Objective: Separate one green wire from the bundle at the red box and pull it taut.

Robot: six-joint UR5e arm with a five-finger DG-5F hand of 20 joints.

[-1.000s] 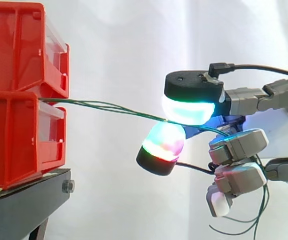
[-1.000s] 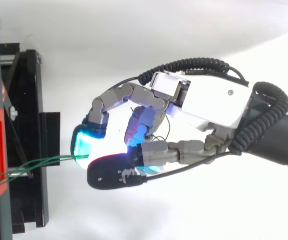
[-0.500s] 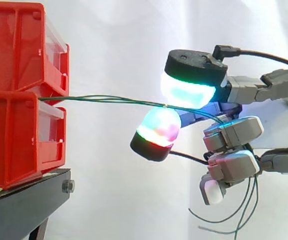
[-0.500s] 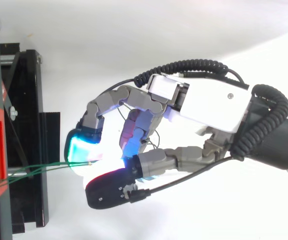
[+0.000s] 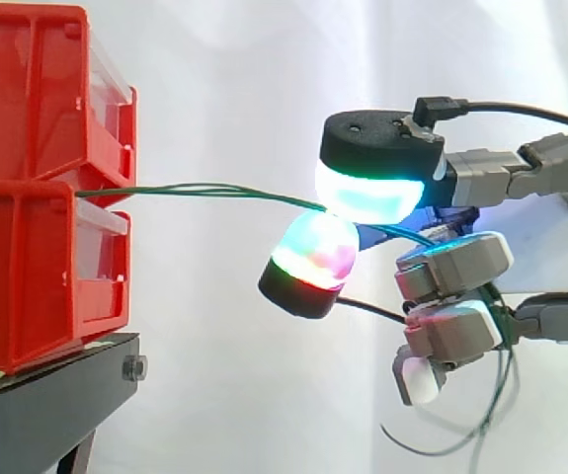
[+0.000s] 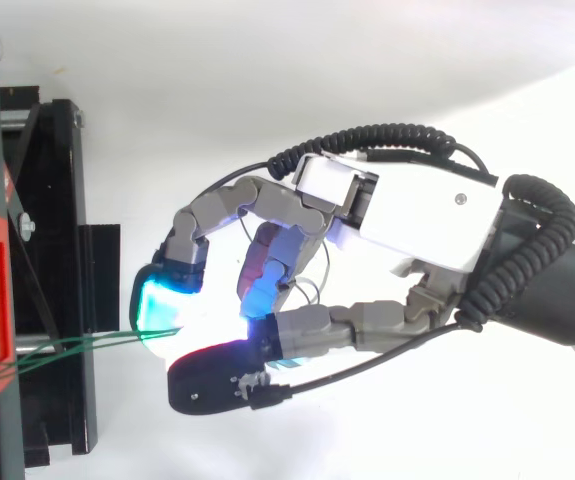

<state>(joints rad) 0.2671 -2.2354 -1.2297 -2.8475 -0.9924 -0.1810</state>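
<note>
Several thin green wires (image 5: 204,192) run from between the stacked red bins (image 5: 37,178) at the left out to my hand (image 5: 451,286) on the right. My hand is shut on the green wires: they pass between a glowing cyan pad (image 5: 367,196) above and a magenta-green pad (image 5: 313,252) below. Behind the pinch the wires run through the curled fingers and their loose ends (image 5: 461,439) dangle under the hand. In the top view the green wires (image 6: 77,345) cross the black stand to my hand (image 6: 407,215), and the strands lie close together.
The red bins sit on a black stand (image 5: 46,405) at the left, with its frame (image 6: 52,270) seen from above. A white curtain backs the work. Open space lies between the bins and my hand.
My hand has shifted slightly left and lifted the pinch a little. The wires now leave the bins nearly level instead of sloping down, and the loose ends below have swung.
</note>
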